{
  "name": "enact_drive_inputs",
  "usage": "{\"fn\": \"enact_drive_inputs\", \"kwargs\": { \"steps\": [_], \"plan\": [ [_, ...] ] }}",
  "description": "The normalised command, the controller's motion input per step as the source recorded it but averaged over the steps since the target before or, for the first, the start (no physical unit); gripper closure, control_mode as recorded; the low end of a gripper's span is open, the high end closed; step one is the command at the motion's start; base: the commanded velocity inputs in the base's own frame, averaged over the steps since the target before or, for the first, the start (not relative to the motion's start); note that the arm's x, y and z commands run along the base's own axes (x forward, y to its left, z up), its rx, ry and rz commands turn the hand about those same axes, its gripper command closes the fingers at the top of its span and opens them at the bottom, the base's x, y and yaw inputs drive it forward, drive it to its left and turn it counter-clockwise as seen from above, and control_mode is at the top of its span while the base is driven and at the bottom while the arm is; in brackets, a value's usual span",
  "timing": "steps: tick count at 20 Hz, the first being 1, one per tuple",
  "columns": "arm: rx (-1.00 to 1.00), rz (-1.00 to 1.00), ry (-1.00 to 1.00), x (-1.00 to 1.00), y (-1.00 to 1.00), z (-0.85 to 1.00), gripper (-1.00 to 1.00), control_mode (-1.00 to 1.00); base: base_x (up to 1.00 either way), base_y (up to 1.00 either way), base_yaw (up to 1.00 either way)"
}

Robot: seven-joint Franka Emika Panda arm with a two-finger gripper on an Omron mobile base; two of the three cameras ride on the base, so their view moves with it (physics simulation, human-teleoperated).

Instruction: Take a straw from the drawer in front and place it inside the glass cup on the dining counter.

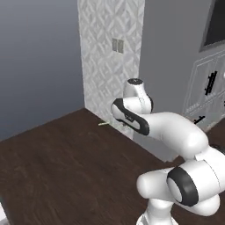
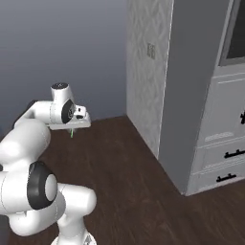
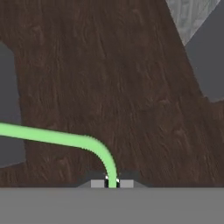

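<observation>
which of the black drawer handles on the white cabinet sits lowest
The lowest black handle in the right base view, on the bottom drawer near the floor; another handle sits on the drawer above.

The straw [image 3: 65, 139] is pale green and skinny, coming up from the bottom centre of the hand view, curving over and running off the left edge. In the right base view it's just a tiny green sliver [image 2: 72, 132] left of centre.
</observation>
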Motion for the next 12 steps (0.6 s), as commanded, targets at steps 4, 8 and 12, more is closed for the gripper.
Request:
{"fn": "enact_drive_inputs", "kwargs": {
  "steps": [4,8,12],
  "plan": [
    [0.00,0.00,0.00,0.00,0.00,0.00,1.00,1.00,1.00,0.00,0.54],
    [0.00,0.00,0.00,0.00,0.00,0.00,1.00,1.00,1.00,0.00,0.51],
    [0.00,0.00,0.00,0.00,0.00,0.00,1.00,1.00,1.00,-0.03,0.49]
  ]
}}
